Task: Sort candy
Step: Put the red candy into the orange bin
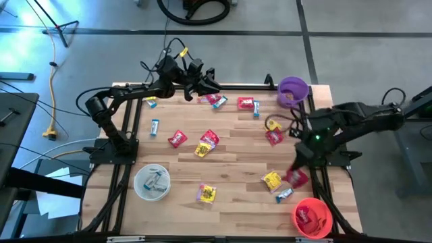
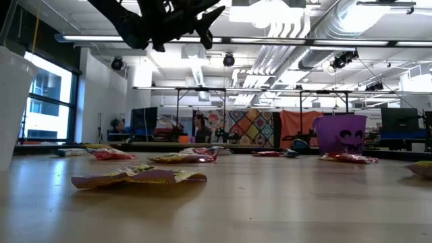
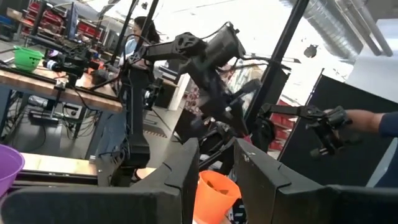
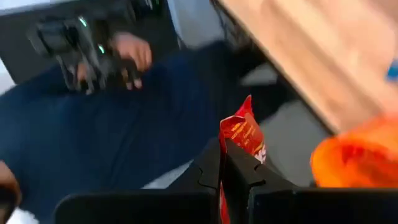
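You can't read the print on any candy wrapper from the high view. The right pincer (image 1: 298, 177) hides most of the red candy (image 4: 244, 136) it grips; only the top pokes out. The red bowl (image 4: 354, 155) is blurred and cut by the right wrist picture's edge.

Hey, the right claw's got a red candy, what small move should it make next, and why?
Probably carry it the short way over to the red bowl and open above it. The right claw is shut on a red candy, the bowl already holds red wrappers, and it sits close by at the table's near right corner. The left claw waits at the far edge.
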